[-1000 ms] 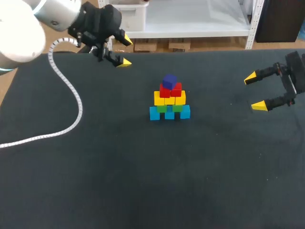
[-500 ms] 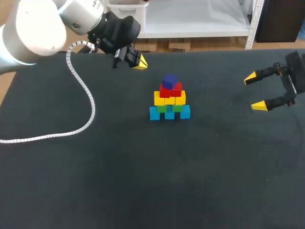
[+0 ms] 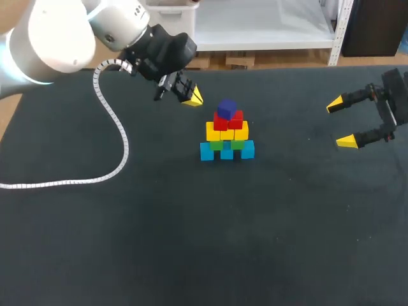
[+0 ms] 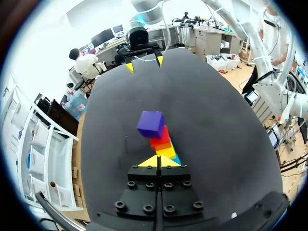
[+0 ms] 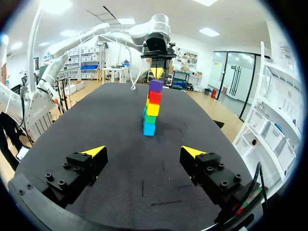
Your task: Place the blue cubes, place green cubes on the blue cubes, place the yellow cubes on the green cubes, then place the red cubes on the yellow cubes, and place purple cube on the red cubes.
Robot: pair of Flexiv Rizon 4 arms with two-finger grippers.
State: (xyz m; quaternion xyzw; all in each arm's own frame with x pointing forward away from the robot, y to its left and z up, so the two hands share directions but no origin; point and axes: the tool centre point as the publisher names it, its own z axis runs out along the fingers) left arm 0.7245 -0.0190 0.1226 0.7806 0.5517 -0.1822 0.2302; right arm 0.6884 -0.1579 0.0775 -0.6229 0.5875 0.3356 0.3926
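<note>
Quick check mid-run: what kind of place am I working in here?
Probably a robotics lab bench: black-covered table, a coloured cube pyramid, plus the yellow-tipped left end effector and right end effector.

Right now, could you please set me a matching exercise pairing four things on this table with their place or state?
Things:
1. purple cube
2. blue cubes
3. left gripper
4. right gripper

Place or state:
A. open, well off to one side of all the cubes
B. lowest row, resting on the table
C. shut and empty, close beside the purple cube
D. topmost, sitting on the red cubes

Pairs: 1-D, 2-B, 3-C, 4-A
</note>
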